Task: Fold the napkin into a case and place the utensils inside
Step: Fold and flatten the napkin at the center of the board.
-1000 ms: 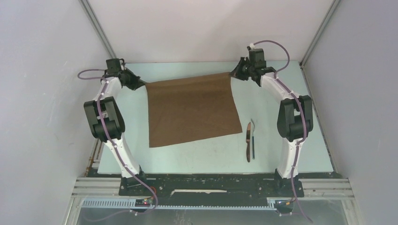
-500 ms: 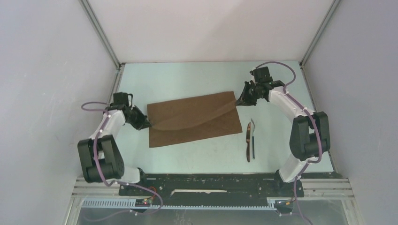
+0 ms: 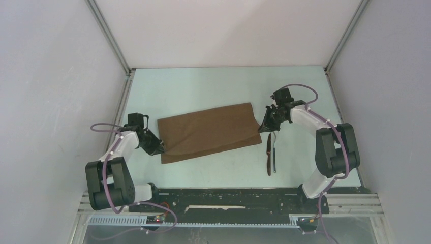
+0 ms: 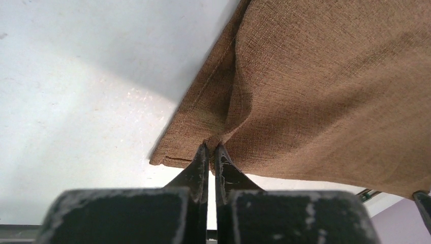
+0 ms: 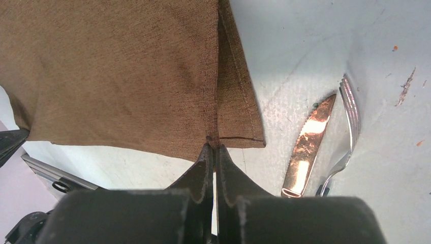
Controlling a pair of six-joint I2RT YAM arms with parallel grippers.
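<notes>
The napkin (image 3: pixel 206 131) lies flat on the pale table (image 3: pixel 203 86), between our two arms. It is folded over, so one brown layer sits on top of another. Our left gripper (image 3: pixel 158 148) is at the napkin's near left corner. Its two fingers are squeezed tight together, with just a bit of the top layer pinched between the tips, and the cloth puckers there. Our right gripper (image 3: pixel 264 127) is at the napkin's right edge, close to the near corner. Its fingers are squeezed tight too, and they pinch the edge of the top layer. A thin strip of the bottom layer, with a sewn hem, peeks out beside them. Just to the right of the napkin lie the knife (image 3: pixel 268 162) and the fork (image 3: pixel 274 157), side by side and not touching the cloth. The knife has a brown handle and a shiny blade with little teeth.
</notes>
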